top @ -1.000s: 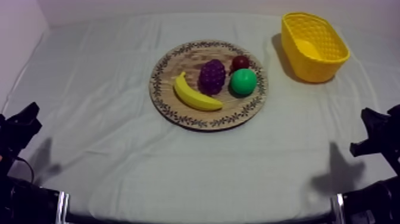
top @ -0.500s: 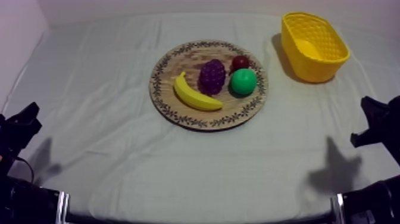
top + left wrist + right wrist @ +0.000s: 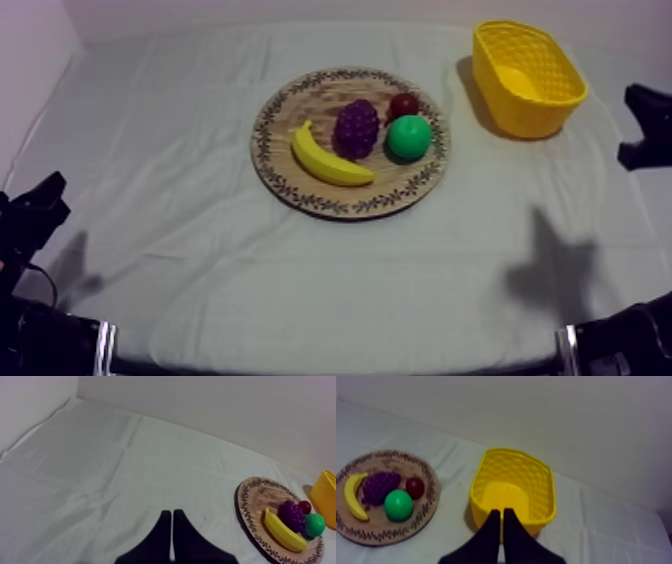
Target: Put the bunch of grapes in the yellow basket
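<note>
Arms at the edges, the bunch of grapes [image 3: 356,127] lying on the wooden board [image 3: 264,140].
The left gripper [image 3: 172,512] sits low at the near left corner of the tabletop [image 3: 200,280]. The right gripper [image 3: 501,511] faces the yellow basket [image 3: 540,118] from close by. Both are pressed into a narrow wedge, holding nothing. A pale wall [image 3: 225,416] stands behind the grey-white cloth. The board lies mid-table, apart from the basket, and the grapes lie just beside the banana [image 3: 328,160].

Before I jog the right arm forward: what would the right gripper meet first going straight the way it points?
Most likely the yellow basket: the right gripper, fingers together, aims at its near wall. Height is unclear; it might clear the rim.
</note>
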